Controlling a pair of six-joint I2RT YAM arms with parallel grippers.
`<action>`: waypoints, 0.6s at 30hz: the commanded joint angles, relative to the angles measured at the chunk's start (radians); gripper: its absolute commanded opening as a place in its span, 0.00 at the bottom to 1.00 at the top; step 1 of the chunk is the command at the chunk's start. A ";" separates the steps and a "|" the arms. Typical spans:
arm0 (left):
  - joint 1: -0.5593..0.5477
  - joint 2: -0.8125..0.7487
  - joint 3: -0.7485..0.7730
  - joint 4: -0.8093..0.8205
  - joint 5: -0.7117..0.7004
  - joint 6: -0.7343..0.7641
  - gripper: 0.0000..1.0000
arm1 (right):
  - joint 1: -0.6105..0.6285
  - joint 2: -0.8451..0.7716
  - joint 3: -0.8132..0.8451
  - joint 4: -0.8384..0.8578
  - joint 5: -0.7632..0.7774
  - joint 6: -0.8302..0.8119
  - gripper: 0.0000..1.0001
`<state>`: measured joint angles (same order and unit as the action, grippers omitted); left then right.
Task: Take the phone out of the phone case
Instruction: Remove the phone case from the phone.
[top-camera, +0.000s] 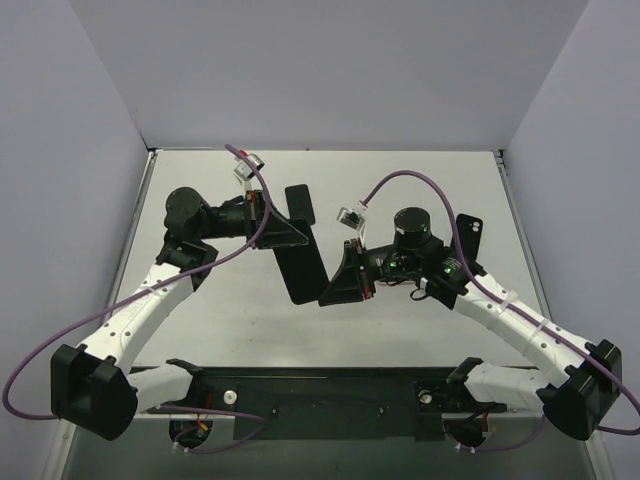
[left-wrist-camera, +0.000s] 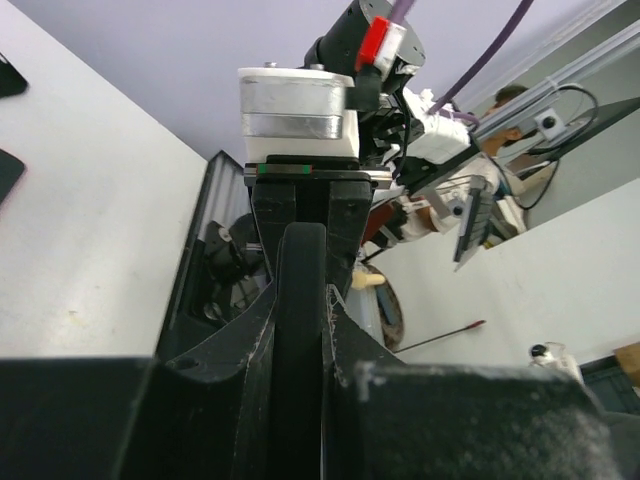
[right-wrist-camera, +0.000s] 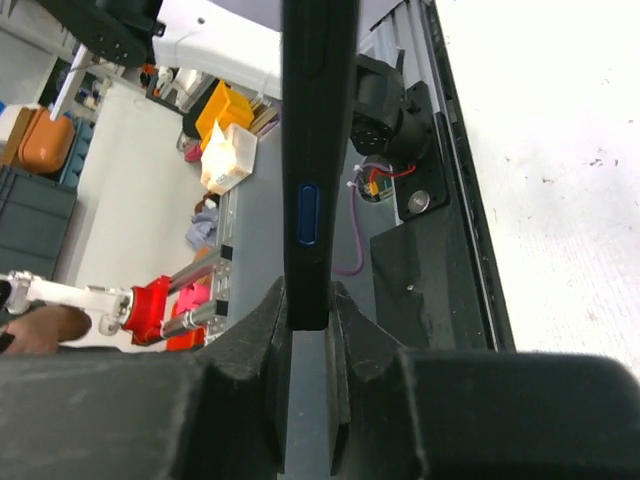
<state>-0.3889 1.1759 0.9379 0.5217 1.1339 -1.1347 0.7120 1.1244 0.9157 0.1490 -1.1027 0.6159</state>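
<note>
Grips the phone (top-camera: 300, 272) up over the table (top-camera: 250, 335) near centre, from both ends: left gripper (top-camera: 290, 238) at its 10 o'clock, nearly closed on a thin edge; right gripper (top-camera: 328, 290) at its 4 o'clock, clamped tight. Seems barely begun: no gap visible between phone and case (right-wrist-camera: 318, 120), so leaves all the separating to do. Shows the overall layout only from above; reveals a side button (right-wrist-camera: 307, 213) on the clamped edge only at the right wrist.

walls (top-camera: 330, 70): pale lavender | table (top-camera: 400, 330): white, scuffed | light: even, soft
</note>
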 joint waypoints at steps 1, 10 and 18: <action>0.002 -0.003 0.065 0.223 0.007 -0.222 0.00 | 0.053 -0.014 0.101 -0.259 -0.022 -0.351 0.00; -0.021 0.073 0.044 0.748 0.024 -0.769 0.00 | 0.079 0.113 0.224 -0.273 0.066 -0.743 0.00; -0.120 0.061 0.045 0.811 0.007 -0.797 0.00 | 0.093 0.273 0.468 -0.391 0.234 -0.946 0.00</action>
<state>-0.3897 1.2785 0.9379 1.2503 1.2301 -1.6924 0.8318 1.3041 1.2869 -0.2844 -1.1389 -0.0864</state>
